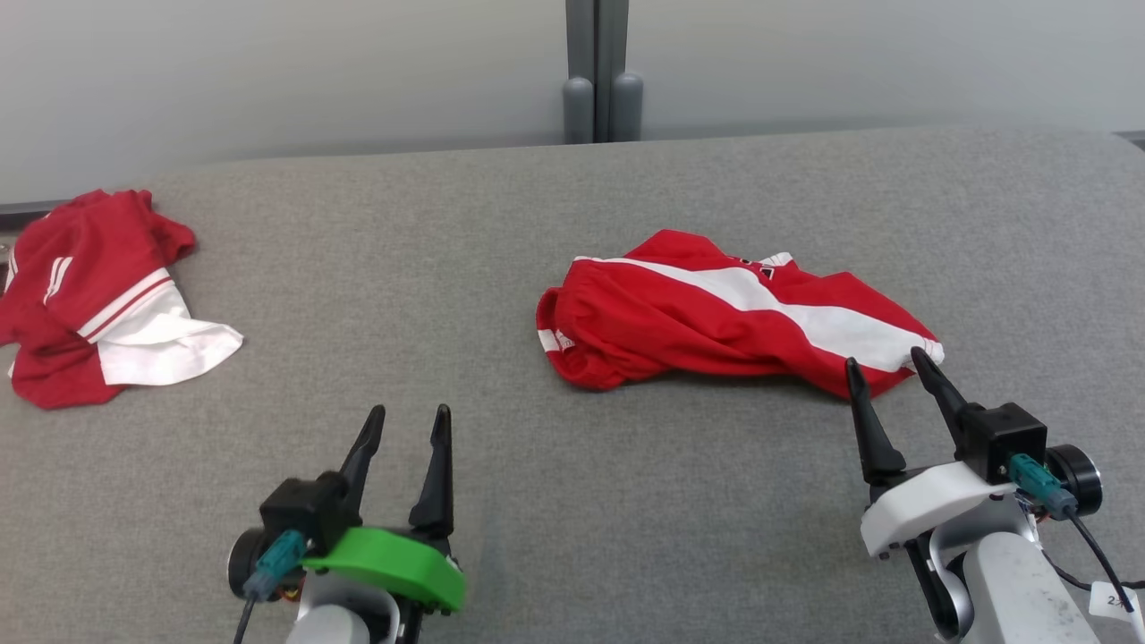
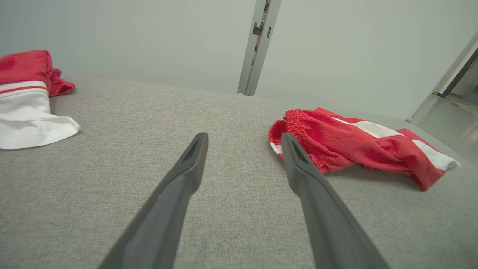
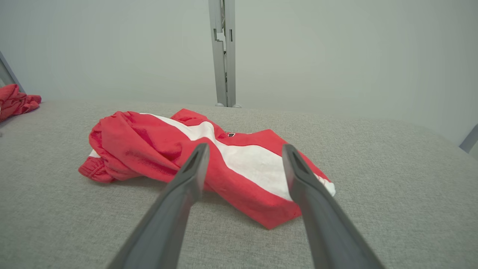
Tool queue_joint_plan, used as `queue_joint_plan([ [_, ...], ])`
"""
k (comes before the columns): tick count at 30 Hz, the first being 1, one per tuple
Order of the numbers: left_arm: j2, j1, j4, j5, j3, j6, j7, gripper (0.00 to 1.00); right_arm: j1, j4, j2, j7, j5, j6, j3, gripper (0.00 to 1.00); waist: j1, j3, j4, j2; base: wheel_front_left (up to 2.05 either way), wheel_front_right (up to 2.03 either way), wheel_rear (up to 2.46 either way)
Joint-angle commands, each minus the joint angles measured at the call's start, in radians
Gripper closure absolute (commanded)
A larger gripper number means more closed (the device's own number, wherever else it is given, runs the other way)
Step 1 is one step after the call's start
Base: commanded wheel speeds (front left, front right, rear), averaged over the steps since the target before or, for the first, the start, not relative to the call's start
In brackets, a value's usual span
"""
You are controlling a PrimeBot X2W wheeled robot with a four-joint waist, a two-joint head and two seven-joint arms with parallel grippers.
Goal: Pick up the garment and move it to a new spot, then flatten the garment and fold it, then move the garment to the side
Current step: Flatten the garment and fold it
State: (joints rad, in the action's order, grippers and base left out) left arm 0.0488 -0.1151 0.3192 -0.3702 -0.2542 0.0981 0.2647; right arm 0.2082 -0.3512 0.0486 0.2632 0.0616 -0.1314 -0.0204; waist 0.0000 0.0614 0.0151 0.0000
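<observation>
Garment [image 1: 680, 313] in red and white, crumpled right of centre on the grey worktop [image 1: 537, 465], both sets of jaws wide and empty.

From the left we see a second garment [image 1: 89, 268], red and white too, bunched at the worktop's far left edge, well apart from the rest. Next comes our left gripper [image 1: 410, 410] over bare fabric, jaws spread wide, holding nothing. Right of centre lies the task's garment, a white band running along its length, its elastic hem turned toward the left. At its near right corner we find our right gripper [image 1: 884, 358], jaws likewise wide and empty, the tips at the cloth's edge; we cannot tell whether they touch it.
</observation>
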Motion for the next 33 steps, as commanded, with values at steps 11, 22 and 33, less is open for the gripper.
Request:
queue_joint_plan([
  [11, 0.003, -0.403, 0.268, -0.09, -0.188, 0.031, -0.159, 0.0, 0.047, 0.011, 0.004, 0.002, 0.0, 0.001, 0.008, 0.0, 0.0, 0.107, -0.098, 0.0, 0.0, 0.0, 0.0],
  [22, 0.029, -0.559, 0.473, -0.227, -0.265, 0.034, -0.248, 0.0, 0.068, 0.024, 0.003, 0.002, 0.018, 0.001, 0.005, 0.0, 0.0, 0.192, -0.19, 0.0, 0.0, 0.0, 0.0],
  [33, 0.036, -0.581, 0.409, -0.405, -0.362, 0.034, -0.191, 0.0, 0.065, 0.033, 0.003, 0.002, 0.023, 0.001, -0.001, 0.0, 0.0, 0.212, -0.194, 0.0, 0.0, 0.0, 0.0],
])
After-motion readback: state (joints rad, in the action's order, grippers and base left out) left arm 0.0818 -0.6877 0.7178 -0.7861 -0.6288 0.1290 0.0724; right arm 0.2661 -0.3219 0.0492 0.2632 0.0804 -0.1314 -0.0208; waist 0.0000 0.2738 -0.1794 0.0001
